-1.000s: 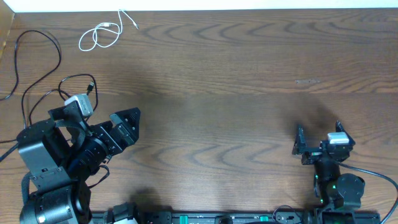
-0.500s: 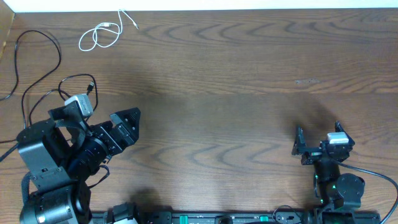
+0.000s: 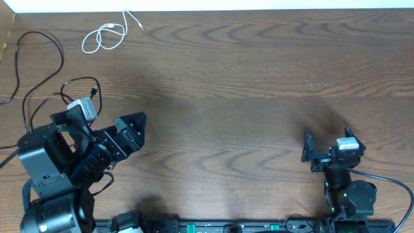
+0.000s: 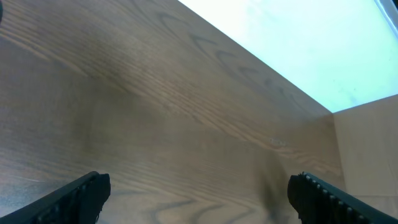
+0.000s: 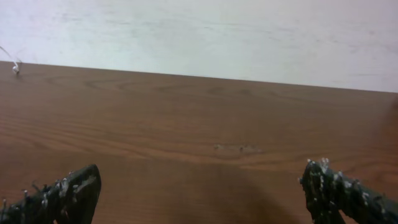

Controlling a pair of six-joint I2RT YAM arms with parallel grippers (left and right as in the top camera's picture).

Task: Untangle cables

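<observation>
Spotted the short white cable [image 3: 102, 39] coiled loosely near the table's [image 3: 246, 77] far edge on the left, well apart from both black cords. Picked out one long black cable [image 3: 62, 58] looping along the left side and a second black cable [image 3: 95, 89] curled just beside the left arm [image 3: 45, 155], both slipping under that arm, so couldn't tell whether crossed there. Caught the left gripper [image 3: 136, 129] and the right gripper [image 3: 326, 137] spread wide over bare wood, holding nothing, well away from every cable.
</observation>
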